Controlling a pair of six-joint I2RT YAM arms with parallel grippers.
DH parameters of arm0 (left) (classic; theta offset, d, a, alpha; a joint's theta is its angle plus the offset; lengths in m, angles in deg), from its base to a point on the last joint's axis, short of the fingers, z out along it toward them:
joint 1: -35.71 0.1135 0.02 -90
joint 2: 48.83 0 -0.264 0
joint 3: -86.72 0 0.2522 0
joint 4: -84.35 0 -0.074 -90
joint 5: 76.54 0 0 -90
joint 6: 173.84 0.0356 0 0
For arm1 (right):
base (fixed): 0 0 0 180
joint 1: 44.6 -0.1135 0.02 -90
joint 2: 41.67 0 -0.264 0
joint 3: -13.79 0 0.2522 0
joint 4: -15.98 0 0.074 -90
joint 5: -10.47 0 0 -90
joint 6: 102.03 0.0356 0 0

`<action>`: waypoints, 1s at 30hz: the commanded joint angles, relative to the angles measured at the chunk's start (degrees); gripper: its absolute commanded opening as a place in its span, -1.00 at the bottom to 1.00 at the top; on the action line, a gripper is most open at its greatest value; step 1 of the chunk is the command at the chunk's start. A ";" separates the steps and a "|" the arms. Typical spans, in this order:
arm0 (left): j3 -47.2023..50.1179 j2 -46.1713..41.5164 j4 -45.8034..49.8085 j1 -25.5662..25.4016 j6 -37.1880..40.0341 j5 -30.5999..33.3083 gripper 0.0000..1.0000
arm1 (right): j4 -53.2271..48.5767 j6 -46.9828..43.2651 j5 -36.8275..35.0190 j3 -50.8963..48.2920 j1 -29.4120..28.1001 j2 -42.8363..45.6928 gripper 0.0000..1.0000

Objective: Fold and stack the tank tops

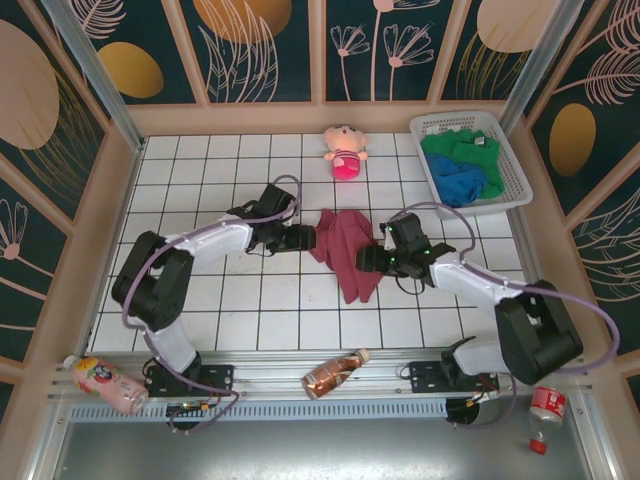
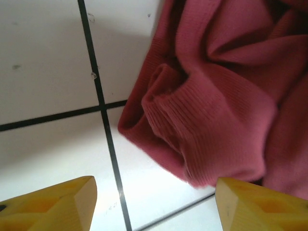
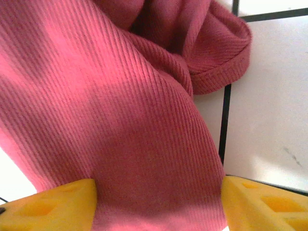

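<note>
The left claw (image 2: 154, 207) is open, its yellow fingers (image 2: 53, 207) spread wide over bare bench (image 1: 200, 160) just short of the maroon top (image 2: 216, 106), whose rolled, ribbed edge (image 2: 163, 125) lies right ahead of it. The right claw (image 3: 159, 207) is open too, its fingers apart with maroon cloth lying between them, not yet pinched. The maroon top sits crumpled in the middle of the bench between the two claws, bunched into folds with one long tail trailing toward the near edge. It looks like a light, limp rib knit that will sag and fold on itself when lifted, and it should be grippy rather than slick and in no way fragile. A hold on the thick middle would likely gather several layers, so the better places are the bound edges: the rolled edge before the left claw and the banded loop (image 3: 226, 62) in the right wrist view, taken one on each side so the cloth can be drawn flat. Farther back stands a pink doll (image 1: 345, 150), and at the far right a white basket (image 1: 512, 160) holds the green top (image 1: 450, 145) and the blue top (image 1: 465, 180), heaped together and touching; they will probably need lifting out one at a time.
</note>
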 commanded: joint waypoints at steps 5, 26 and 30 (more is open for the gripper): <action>-6.73 5.63 -6.68 -0.11 -0.50 -3.13 0.24 | 7.68 -5.70 -0.30 -0.88 -0.63 -5.62 -0.27; -24.76 3.17 12.73 2.87 11.44 14.09 -1.00 | -2.60 -6.21 -0.48 7.12 5.72 14.82 -1.00; -30.42 -1.77 18.96 5.02 15.37 23.38 -1.00 | -5.11 -6.52 2.05 13.18 7.85 19.27 -1.00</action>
